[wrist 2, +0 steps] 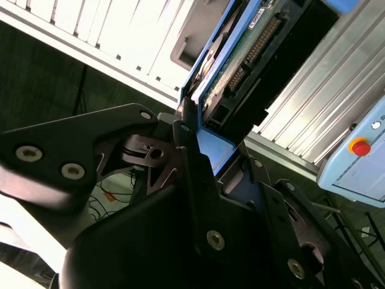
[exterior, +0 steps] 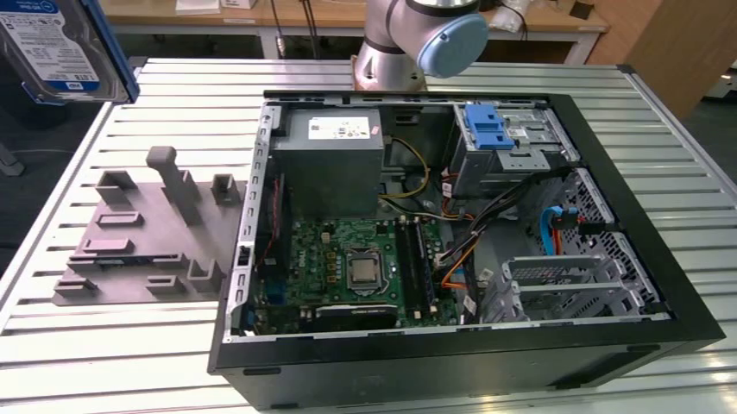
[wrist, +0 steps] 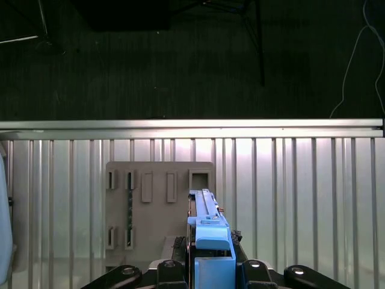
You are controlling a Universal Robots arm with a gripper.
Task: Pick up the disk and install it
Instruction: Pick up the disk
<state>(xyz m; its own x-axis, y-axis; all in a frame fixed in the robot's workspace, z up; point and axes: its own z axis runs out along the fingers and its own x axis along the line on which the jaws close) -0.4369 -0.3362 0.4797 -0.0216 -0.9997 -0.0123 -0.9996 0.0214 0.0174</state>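
Jaws closed on the disk [wrist 2: 240, 54]: the black fingers [wrist 2: 191, 162] press the blue carrier from either side, so the gripper [wrist: 210, 253] has it firmly clamped. In the second wrist view the drive's connector edge and green circuit board point away from the gripper body. In the first wrist view the drive stands edge-on in the air above the slatted metal table [wrist: 301, 198], with the grey fixture plate [wrist: 159, 198] below it and partly off to one side.

From where the exterior view looks, the disk hangs high at the exterior view's left, label facing out, well clear of the table and well apart from the open computer case [exterior: 461, 358]. The case lies on its side on the table. Inside it are the green motherboard [exterior: 345, 267], a grey power supply box [exterior: 328, 164] with a white sticker, a blue latch piece [exterior: 489, 128] on the upper bay and a metal drive cage [exterior: 576, 285] at the exterior view's right. The arm's base [exterior: 403, 43] rises just behind the case.
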